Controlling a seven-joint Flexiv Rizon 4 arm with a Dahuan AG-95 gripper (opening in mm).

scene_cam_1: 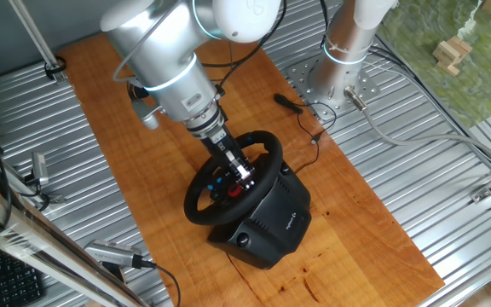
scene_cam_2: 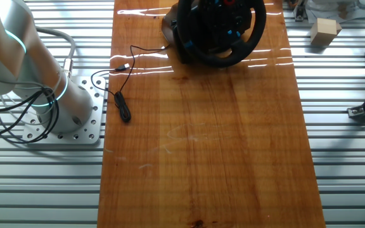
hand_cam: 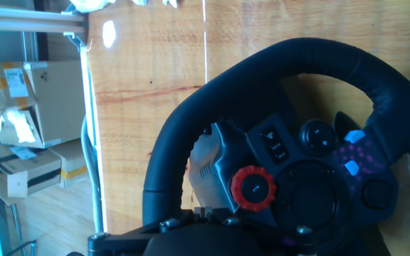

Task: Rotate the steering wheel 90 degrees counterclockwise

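My gripper [scene_cam_1: 241, 176] sits at the steering wheel [scene_cam_1: 201, 189] hub, jaws fully shut; I judge contact made, the counterclockwise quarter-turn coming next.

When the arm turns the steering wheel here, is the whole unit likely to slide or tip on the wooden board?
The steering wheel probably turns stiffly as one rigid ring: its rim looks thick. The boxy black base looks wide and low, so tipping seems unlikely. The wooden board looks glossy, so some sliding is possible; no clamp is visible.
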